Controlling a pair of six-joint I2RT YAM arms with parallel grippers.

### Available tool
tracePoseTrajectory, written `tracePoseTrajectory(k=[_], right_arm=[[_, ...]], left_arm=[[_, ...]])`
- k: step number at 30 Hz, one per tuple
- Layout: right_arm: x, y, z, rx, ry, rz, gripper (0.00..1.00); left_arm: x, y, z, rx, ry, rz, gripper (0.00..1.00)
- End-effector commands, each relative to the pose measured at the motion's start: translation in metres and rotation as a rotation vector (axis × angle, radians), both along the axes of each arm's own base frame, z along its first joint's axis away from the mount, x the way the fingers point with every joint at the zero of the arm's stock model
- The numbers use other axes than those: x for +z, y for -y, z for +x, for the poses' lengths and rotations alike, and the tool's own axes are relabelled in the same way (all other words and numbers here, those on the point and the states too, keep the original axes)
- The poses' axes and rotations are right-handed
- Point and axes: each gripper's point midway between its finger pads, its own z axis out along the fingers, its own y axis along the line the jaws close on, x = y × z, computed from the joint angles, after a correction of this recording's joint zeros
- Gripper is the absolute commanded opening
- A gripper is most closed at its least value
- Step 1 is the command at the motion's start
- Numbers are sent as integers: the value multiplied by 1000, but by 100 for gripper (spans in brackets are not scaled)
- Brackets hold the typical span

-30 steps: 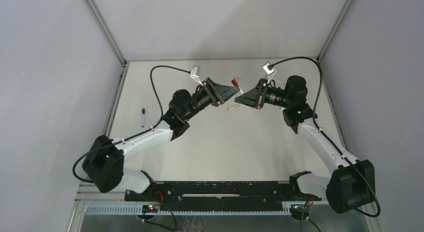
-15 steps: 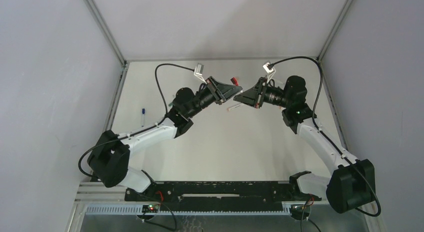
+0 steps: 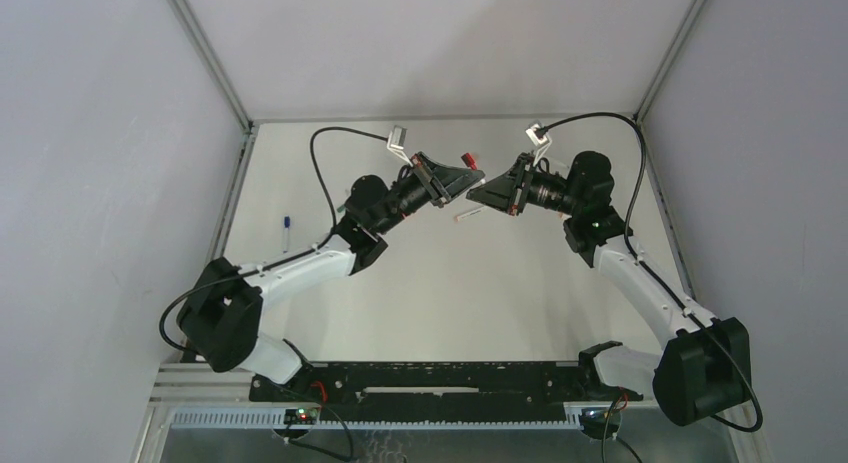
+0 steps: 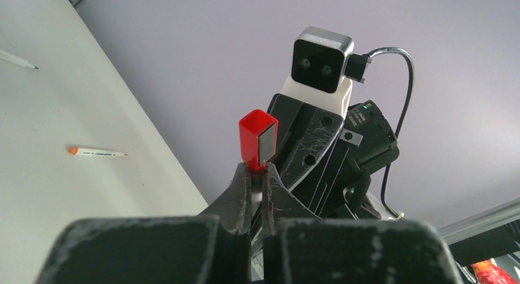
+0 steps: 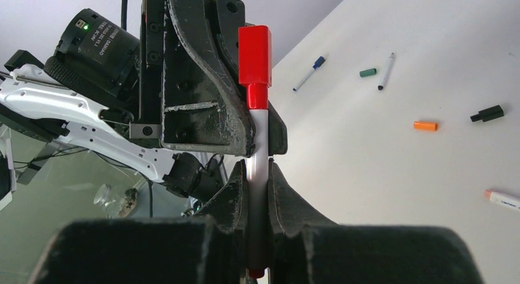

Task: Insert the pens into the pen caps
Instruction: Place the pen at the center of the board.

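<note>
A white pen wearing a red pen cap is held in the air between both arms. My right gripper is shut on the pen's white barrel. My left gripper faces it from the other side, shut on the barrel just below the red pen cap. In the top view the red pen cap shows above the two meeting grippers. Loose on the table lie an orange cap, a green cap, a black cap and an orange-tipped pen.
A blue-capped pen and a dark-tipped pen lie near the green cap. A pen with a pinkish end lies at the right edge. One pen rests under the grippers. Grey walls enclose the table on three sides.
My left gripper has shut on the barrel just below the red cap, and the left arm has shifted slightly toward the right arm. The right gripper has kept its hold on the pen.
</note>
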Motion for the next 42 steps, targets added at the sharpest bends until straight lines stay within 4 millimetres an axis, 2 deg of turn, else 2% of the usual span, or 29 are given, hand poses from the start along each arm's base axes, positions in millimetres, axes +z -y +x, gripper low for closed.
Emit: tracePoseTrajectory(k=[1, 3, 8, 11, 15, 18, 19, 21, 25, 28, 32, 33, 36, 42], right_arm=[[0, -2, -3, 7, 22, -10, 0], [-1, -2, -3, 7, 26, -14, 5], [-3, -1, -6, 23, 55, -31, 38], [-6, 1, -10, 53, 96, -53, 52], [-9, 8, -13, 86, 159, -84, 58], [-15, 15, -16, 116, 219, -119, 60], [-18, 18, -17, 127, 239, -132, 61], [-25, 24, -18, 146, 286, -165, 61], [-39, 36, -17, 139, 306, -219, 61], [-49, 43, -16, 125, 299, -251, 61], [-56, 50, -12, 97, 292, -260, 61], [-58, 51, -12, 93, 289, -261, 61], [-63, 51, -12, 88, 277, -266, 61], [-71, 54, -11, 79, 265, -280, 61]], left_arm=[[34, 3, -11, -49, 84, -84, 0], [34, 3, -11, -50, 85, -86, 0], [27, 1, -11, -40, 80, -75, 0], [18, -4, -8, -20, 76, -49, 0], [1, -15, -5, 15, 78, 22, 0], [-23, -26, -2, 39, 82, 143, 0], [-37, -32, 0, 50, 67, 206, 0], [-62, -48, 3, 83, 52, 322, 0], [-101, -94, 8, 179, 49, 571, 0], [-132, -135, 13, 247, 6, 756, 0], [-177, -199, 17, 322, -135, 957, 0], [-186, -210, 15, 325, -165, 1000, 0], [-210, -253, 14, 370, -284, 1115, 0], [-237, -318, 20, 475, -443, 1327, 0]])
